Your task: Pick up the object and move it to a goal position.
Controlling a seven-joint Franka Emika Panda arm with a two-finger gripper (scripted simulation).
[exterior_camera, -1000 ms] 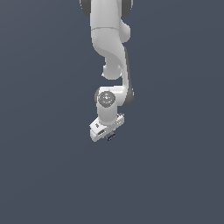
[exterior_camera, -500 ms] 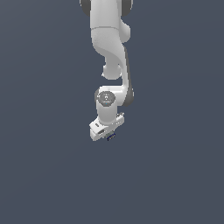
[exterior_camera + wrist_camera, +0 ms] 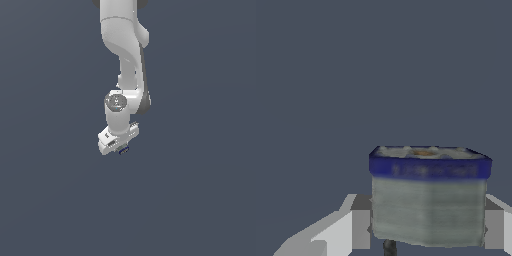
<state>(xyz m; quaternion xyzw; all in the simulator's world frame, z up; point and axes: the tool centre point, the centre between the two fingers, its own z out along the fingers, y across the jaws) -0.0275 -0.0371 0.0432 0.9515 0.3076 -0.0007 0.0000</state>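
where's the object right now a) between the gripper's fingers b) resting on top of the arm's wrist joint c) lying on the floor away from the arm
a: in the wrist view the object sits between the gripper fingers, and in the exterior view it shows as a small dark bit at the gripper's tip.

object (image 3: pixel 428 200) — grey blocky body, blue rim | upright | between gripper (image 3: pixel 421 225) fingers

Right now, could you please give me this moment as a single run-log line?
arm: one Panda | claw: shut on object | object: blue-rimmed grey block between the fingers | surroundings: plain grey, no goal marker visible
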